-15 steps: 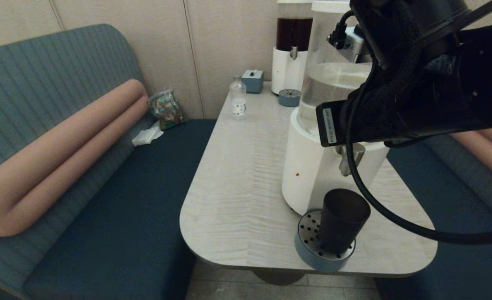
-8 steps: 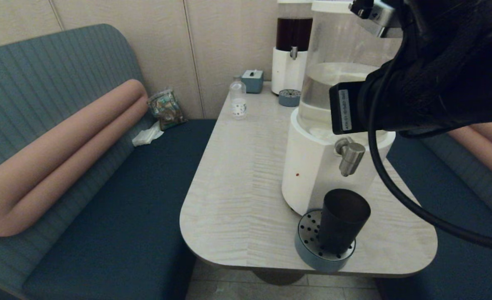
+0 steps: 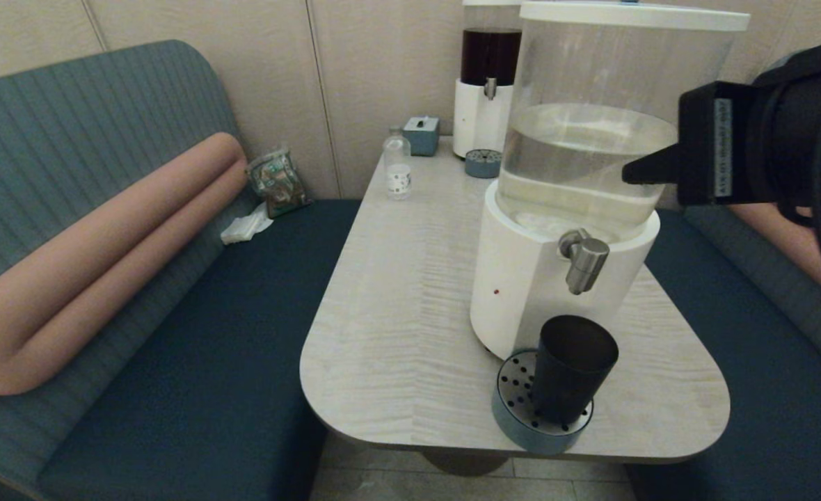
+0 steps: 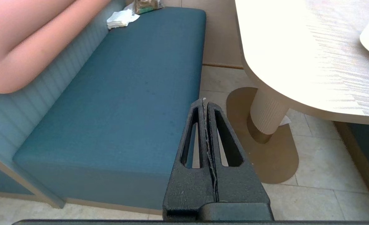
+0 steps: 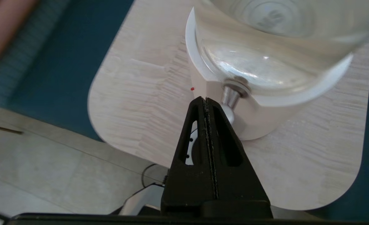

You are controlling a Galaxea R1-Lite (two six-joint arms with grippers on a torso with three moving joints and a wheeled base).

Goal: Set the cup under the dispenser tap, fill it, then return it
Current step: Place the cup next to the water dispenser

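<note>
Cup (image 3: 572, 369): dark matte tapered tumbler

The dark cup (image 3: 570, 372) stands on a round grey drip tray (image 3: 515, 410) at the table's (image 3: 396, 313) six o'clock edge. The silver dispenser tap (image 3: 583, 259) hangs right above it. A black arm (image 3: 765, 149) reaches in from three o'clock.

Two dispensers stand on the table (image 3: 396, 292): the big clear-tank dispenser (image 3: 577, 174) near the front edge and a dark-liquid dispenser (image 3: 487, 83) at the far edge. Two round perforated drip trays, the near drip tray (image 3: 515, 396) and the far drip tray (image 3: 483, 163). One cup (image 3: 570, 376), one small clear bottle (image 3: 397, 167), one blue-grey box (image 3: 421, 134).
</note>
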